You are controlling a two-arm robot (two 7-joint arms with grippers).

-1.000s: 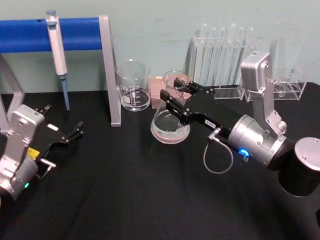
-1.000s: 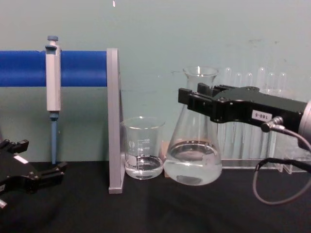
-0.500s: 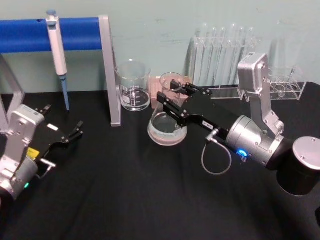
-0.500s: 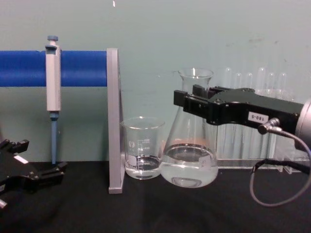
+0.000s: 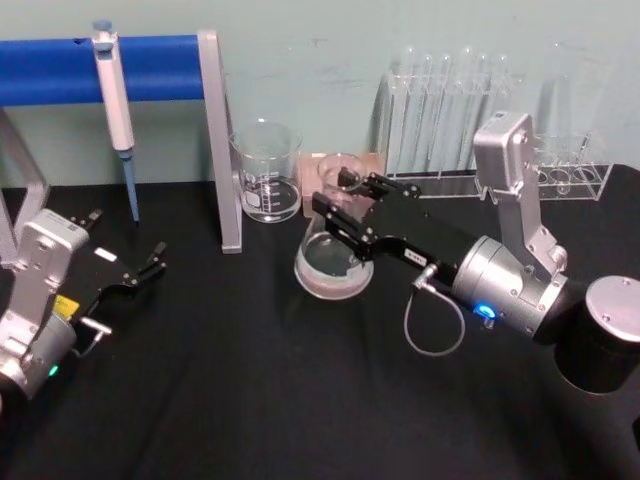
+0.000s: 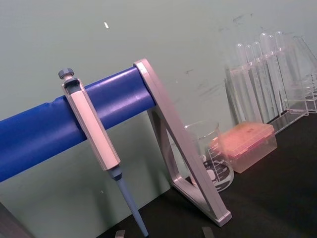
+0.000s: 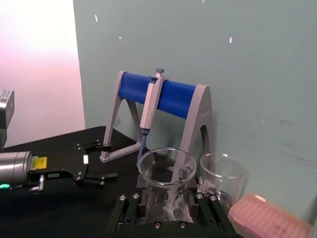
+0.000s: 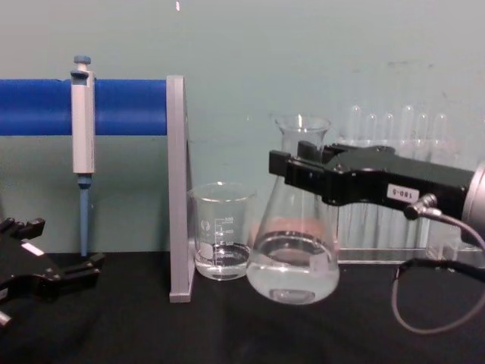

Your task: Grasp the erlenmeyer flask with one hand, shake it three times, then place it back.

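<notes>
- The left hand [image 5: 150, 262] stays parked above the table [image 5: 250, 400] at the near left, its fingers spread, well apart from the work.
- The right hand [image 8: 299, 163] pinches the erlenmeyer flask [image 8: 292, 265] at its neck, below the flared rim. The flask is near upright, with its base well off the table and liquid low in it.
- The shake is likely best kept short, with a firm grip so the glass neck cannot slip.
- The beaker [image 8: 222, 231] and the grey stand leg [image 8: 176, 189] sit just beyond, so swings should stay clear of them.
- Test tubes [image 5: 450, 90] stand farthest back.
</notes>
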